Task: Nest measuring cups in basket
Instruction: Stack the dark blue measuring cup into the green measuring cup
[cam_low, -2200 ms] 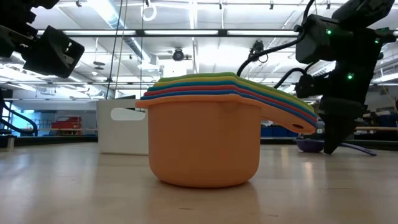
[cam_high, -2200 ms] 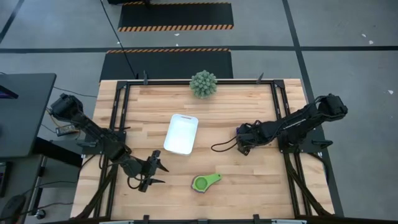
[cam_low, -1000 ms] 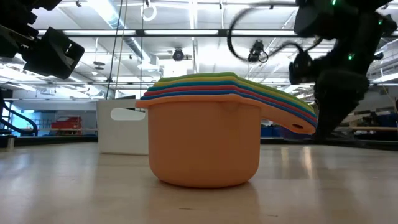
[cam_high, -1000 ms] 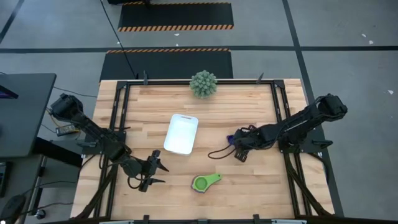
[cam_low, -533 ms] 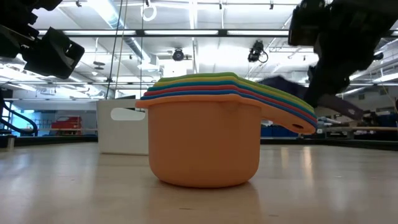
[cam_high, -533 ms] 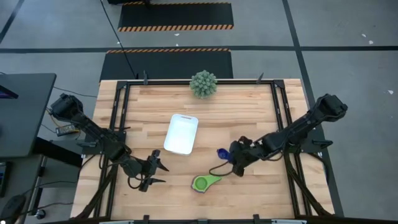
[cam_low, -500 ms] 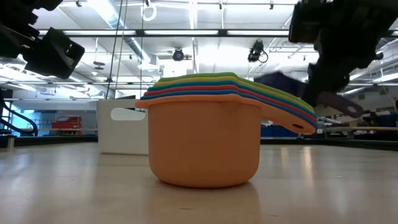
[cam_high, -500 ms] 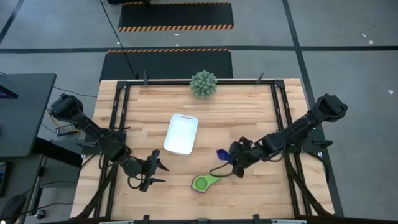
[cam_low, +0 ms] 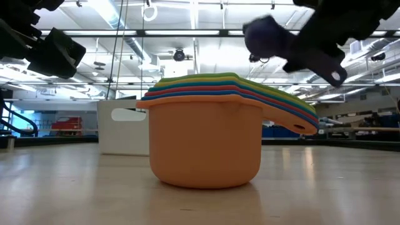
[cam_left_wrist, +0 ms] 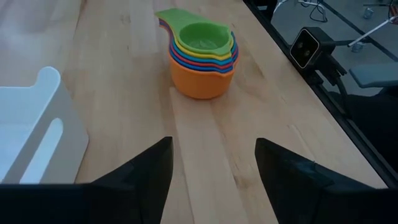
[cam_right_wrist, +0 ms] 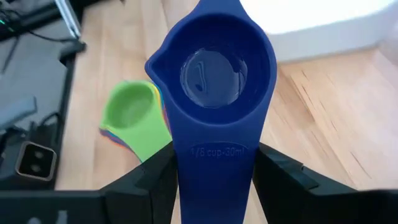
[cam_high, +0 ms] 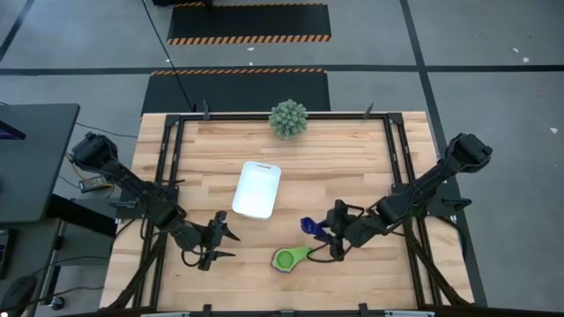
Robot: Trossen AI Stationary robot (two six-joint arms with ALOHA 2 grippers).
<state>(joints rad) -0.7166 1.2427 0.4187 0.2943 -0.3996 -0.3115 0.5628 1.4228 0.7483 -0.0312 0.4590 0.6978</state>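
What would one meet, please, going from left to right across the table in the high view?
Left hand → white basket → stack of nested measuring cups → dark blue measuring cup → right hand.

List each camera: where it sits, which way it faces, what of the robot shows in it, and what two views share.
High view: above the table, looking straight down; both arms, the left gripper, the right gripper, the basket.
Low view: at table-top height, looking level across; the nested cups close up, arms entering from above.
Left wrist view: on the left arm, facing the nested cups; its own open fingers.
Right wrist view: on the right arm, looking down on the dark blue cup it grips.
Shared: both wrist views show the nested cups and the basket.
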